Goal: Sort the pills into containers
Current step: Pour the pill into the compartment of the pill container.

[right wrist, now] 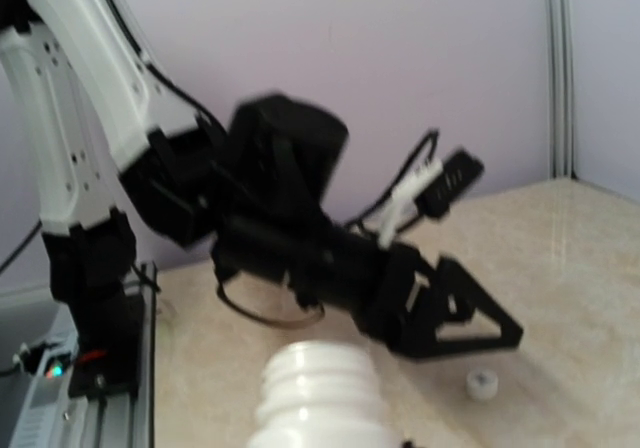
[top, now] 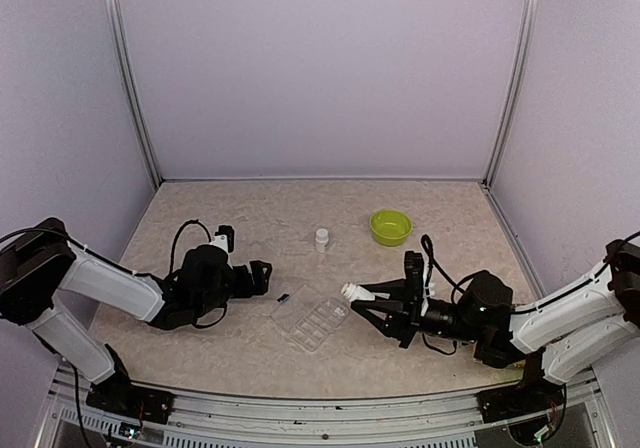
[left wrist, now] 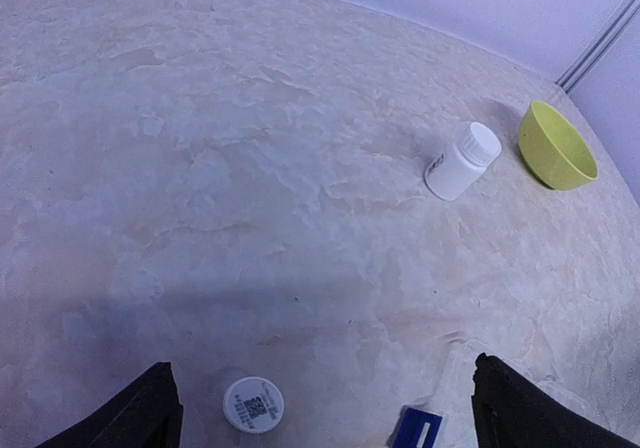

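Right gripper (top: pixel 365 300) clamping small white plastic bottle (top: pixel 351 291), lying sideways, uncapped neck pointing toward flat clear plastic pill box (top: pixel 312 320) sitting mid-table between arms. Left gripper (top: pixel 268 278) gaping wide, holding nothing. Pills too small to make out.

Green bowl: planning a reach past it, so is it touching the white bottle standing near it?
Apart. The left wrist view shows bare table between the white bottle and the green bowl.

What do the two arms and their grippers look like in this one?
Both arms have white shell links with black joints and wrist housings. The left arm and right arm each carry looping black cables. The left gripper and right gripper are black, with hollow triangular finger frames. No markings legible.
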Motion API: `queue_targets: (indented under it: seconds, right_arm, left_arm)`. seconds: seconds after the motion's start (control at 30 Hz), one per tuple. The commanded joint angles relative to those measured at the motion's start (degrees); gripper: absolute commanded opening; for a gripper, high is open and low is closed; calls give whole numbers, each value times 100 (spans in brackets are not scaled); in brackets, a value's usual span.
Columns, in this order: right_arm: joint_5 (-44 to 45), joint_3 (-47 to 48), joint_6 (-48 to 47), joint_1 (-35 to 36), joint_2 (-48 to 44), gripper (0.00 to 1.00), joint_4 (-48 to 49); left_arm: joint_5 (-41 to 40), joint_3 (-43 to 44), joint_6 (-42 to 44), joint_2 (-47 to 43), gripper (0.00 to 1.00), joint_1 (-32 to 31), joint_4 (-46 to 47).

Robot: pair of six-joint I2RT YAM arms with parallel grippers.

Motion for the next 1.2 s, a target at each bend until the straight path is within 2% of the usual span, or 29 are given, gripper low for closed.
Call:
queue_targets:
  seconds: [0.0,0.37,0.87,1.17]
  right_arm:
    - [-8,-55,70,1,375,23,388]
    - [-86,65,148,2,1287,23,581]
    - [-136,550,189,0,2256,23,168]
    - [-188,648,210,0,2724,24,369]
  left_arm:
    - [161,-159,-7,-261,99,-22,-58]
    - [275,-290,-24,-396,99,-54,38]
    - [310,-358,-23,-348,99,-54,160]
    - [328,-369,-37,-343,99,-55,196]
